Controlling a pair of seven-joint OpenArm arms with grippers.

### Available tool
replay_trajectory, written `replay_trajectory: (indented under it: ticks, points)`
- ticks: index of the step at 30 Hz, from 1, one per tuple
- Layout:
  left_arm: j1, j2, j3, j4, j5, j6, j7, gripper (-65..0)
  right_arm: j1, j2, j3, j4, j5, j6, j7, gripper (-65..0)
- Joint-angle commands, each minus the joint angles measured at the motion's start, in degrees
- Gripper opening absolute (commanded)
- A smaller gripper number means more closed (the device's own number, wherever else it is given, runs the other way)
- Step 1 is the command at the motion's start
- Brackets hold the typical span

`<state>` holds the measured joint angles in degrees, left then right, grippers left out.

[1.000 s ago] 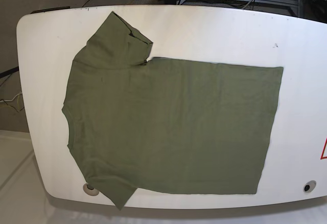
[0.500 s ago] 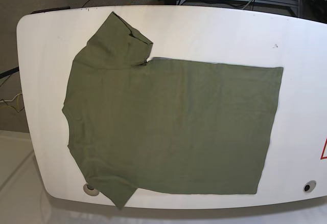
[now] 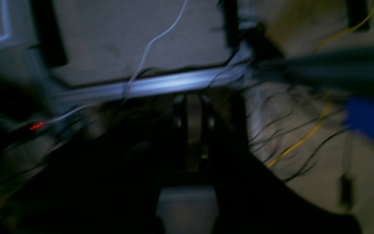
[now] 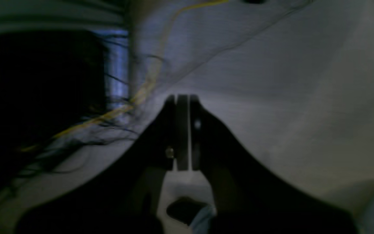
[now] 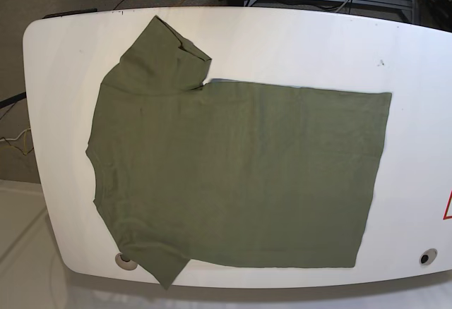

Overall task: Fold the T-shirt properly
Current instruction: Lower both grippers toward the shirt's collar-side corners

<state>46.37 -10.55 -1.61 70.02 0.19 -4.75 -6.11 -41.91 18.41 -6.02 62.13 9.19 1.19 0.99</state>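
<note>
Folding has not begun, by the look of it: the T-shirt (image 5: 233,175) lies spread flat on the white surface (image 5: 296,41), both sleeves out, neckline toward the base view's left. Left tool (image 3: 193,110) and right tool (image 4: 182,107) are clenched on nothing, off the surface among cables. Every fold remains.

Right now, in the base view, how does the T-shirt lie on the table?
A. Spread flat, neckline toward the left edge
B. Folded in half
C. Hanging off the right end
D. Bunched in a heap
A: the T-shirt lies spread open on the white table, with its neckline and both sleeves at the left.
</note>
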Motion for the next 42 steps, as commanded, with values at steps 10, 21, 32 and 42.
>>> replay_trajectory:
  ticks: [10,21,32,42]
  points:
    - [10.2,-2.9,-4.8,19.3,-1.5,-0.8,1.1,-65.0,-13.6,4.7,1.4,23.9,-0.1,0.2,2.0,-65.0]
    - [13.8,-5.5,-6.2,35.0,-1.9,-1.3,2.7,-64.6,-22.3,4.8,6.4,41.7,1.3,-0.4,-2.9,-65.0]
    - [12.0,-6.3,-12.0,46.3,-6.0,-1.3,8.0,-59.3,-23.1,4.5,14.7,54.2,15.6,1.5,-9.4,-65.0]
    - [10.6,-5.9,-16.3,48.2,-13.8,-1.2,9.9,-59.1,-18.5,-0.4,20.9,54.9,19.7,7.7,-10.8,-65.0]
